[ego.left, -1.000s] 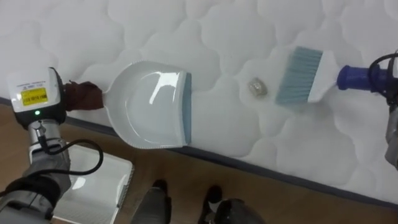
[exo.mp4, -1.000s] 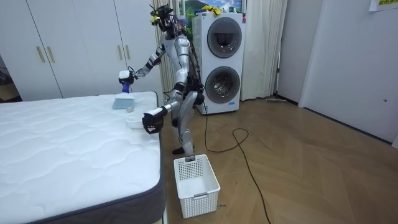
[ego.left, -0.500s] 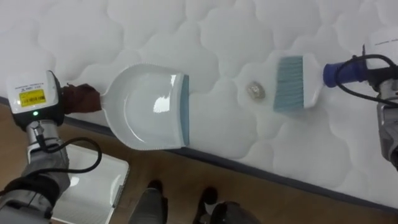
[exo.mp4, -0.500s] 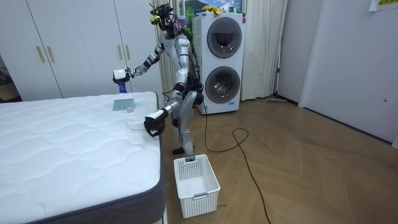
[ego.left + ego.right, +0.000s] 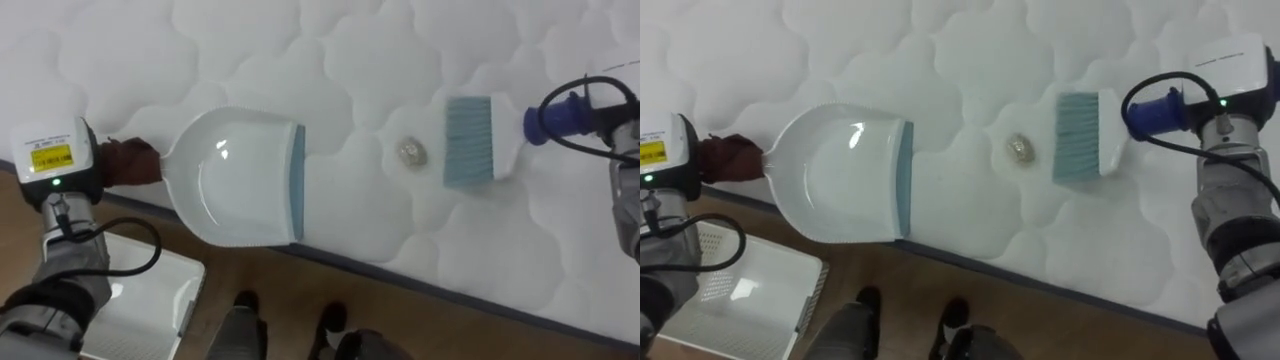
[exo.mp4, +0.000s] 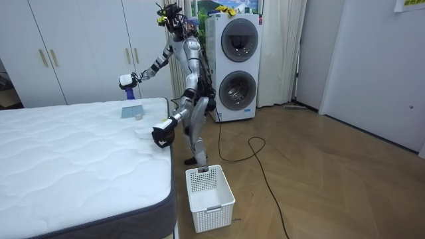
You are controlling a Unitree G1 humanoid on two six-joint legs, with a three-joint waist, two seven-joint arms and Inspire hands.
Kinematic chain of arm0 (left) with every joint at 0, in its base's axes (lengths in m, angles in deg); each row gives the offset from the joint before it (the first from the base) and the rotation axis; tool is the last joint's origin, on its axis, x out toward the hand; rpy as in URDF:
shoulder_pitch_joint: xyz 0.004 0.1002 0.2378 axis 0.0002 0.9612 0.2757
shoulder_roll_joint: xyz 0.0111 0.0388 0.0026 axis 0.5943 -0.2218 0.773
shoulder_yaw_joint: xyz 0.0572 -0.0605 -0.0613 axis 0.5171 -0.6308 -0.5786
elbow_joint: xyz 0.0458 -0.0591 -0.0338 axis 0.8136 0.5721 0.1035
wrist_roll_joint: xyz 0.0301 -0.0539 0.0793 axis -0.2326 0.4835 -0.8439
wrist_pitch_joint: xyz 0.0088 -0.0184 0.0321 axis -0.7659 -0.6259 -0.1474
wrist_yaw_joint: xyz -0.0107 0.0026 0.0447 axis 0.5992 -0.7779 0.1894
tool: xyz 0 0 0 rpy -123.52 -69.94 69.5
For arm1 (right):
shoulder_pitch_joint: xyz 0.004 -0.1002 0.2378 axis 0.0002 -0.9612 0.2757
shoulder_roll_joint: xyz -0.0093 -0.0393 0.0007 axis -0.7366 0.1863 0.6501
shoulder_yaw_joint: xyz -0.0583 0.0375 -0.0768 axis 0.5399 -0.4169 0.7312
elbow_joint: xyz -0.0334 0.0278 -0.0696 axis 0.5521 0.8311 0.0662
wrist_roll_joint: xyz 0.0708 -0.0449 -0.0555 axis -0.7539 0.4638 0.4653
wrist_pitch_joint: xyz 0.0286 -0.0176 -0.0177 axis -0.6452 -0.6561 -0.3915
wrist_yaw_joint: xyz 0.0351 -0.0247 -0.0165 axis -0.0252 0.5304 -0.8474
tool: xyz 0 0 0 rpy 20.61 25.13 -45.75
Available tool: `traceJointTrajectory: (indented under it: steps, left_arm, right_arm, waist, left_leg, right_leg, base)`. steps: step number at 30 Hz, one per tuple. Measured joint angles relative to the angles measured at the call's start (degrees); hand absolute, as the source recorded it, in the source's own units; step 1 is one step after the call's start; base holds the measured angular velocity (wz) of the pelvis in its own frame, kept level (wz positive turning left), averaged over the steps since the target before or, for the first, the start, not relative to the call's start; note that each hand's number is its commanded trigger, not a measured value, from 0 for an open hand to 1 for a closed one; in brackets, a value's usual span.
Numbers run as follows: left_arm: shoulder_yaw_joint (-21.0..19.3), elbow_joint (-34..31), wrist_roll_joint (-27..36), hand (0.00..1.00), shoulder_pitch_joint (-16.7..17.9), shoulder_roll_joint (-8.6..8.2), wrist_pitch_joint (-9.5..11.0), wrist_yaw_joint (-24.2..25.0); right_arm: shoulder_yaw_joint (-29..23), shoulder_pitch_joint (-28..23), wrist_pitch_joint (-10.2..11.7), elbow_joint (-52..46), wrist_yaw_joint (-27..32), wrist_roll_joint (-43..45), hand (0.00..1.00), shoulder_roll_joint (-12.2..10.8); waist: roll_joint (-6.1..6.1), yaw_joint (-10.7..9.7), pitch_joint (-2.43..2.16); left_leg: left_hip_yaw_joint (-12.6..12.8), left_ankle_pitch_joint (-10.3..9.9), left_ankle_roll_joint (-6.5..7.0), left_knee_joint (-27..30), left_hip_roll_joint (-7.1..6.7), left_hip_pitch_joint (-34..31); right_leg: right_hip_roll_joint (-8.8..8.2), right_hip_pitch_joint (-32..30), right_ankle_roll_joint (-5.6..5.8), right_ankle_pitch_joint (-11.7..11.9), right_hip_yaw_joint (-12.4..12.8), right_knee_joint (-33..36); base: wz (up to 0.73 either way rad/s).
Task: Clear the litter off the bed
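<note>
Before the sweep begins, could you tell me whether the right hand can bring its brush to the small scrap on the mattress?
Probably yes: the right hand holds the brush just beside the scrap, bristles facing it, with only bare mattress between, and the dustpan lies beyond the scrap.

The mattress point(image 5: 350, 60) is white, quilted in rounded, cloud-like shapes, with a dark grey band along its lower edge. Left of centre, the dustpan point(image 5: 235, 185) is glossy white with a grey-blue lip. At upper right, the brush point(image 5: 470, 140) has pale grey-blue bristles, a white head and a deep blue handle. The crumpled scrap point(image 5: 410, 151) is greyish beige. The floor point(image 5: 450, 330) is brown wood. The laundry basket point(image 5: 185, 295) at lower left is white lattice.
</note>
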Motion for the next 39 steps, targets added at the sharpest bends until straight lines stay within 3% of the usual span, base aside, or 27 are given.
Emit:
traceJointTrajectory:
  steps: [6, 18, 22, 33, 39]
  left_arm:
    - [0.18, -1.33, 0.26, 1.0, -0.06, -0.07, 0.0, -0.01]
    - [0.11, -1.45, 2.11, 1.0, -0.05, -0.68, 0.02, 0.0]
    - [0.24, -1.71, 2.13, 1.0, -0.03, -1.03, -0.09, -0.07]
    - [0.24, -4.76, 2.13, 1.0, 0.56, -1.69, -0.41, -0.06]
    - [1.9, -5.52, 4.43, 1.0, 1.74, -2.92, -1.4, -0.09]
  right_arm:
    - [1.58, -1.8, -0.58, 0.14, -0.51, 0.2, 1.0, 0.0]
    - [1.99, -3.28, -0.58, -0.19, -1.53, 2.17, 1.0, -0.01]
    - [2.02, -3.95, -1.39, -1.14, -0.99, 2.76, 1.0, 0.06]
    - [2.47, -5.29, -2.95, -5.13, -0.97, 4.51, 1.0, -0.13]
    - [4.12, -5.41, -4.81, -5.73, -0.91, 4.11, 1.0, -2.73]
  waist:
    - [0.46, -0.05, 0.31]
    - [2.3, 0.25, 0.84]
    - [2.87, 0.24, 0.81]
    - [2.86, 0.4, 0.79]
    - [2.73, -0.01, 0.7]
  left_leg:
    - [-0.45, 0.0, -0.02, -0.5, 0.12, 0.08]
    - [-0.13, 0.04, -0.05, -1.27, 0.36, 0.17]
    - [-0.07, 0.06, -0.07, -1.37, 0.27, 0.27]
    - [0.85, 0.39, -0.38, -2.38, 0.23, 1.63]
    - [1.62, 0.45, -0.46, -3.02, 0.29, 3.12]
  right_leg:
    - [0.08, 0.88, -0.1, 0.1, -1.33, -1.47]
    - [0.73, 1.04, 0.0, 0.56, -1.33, -2.17]
    - [0.47, 1.04, 0.0, 0.56, -1.37, -2.0]
    - [0.05, 1.2, -0.32, 0.75, -1.33, -1.86]
    - [0.42, 2.14, -0.41, 0.8, -1.04, -2.14]
  base:
    - [0.08]
    - [-0.02]
    - [0.0]
    - [-0.05]
    - [-0.07]
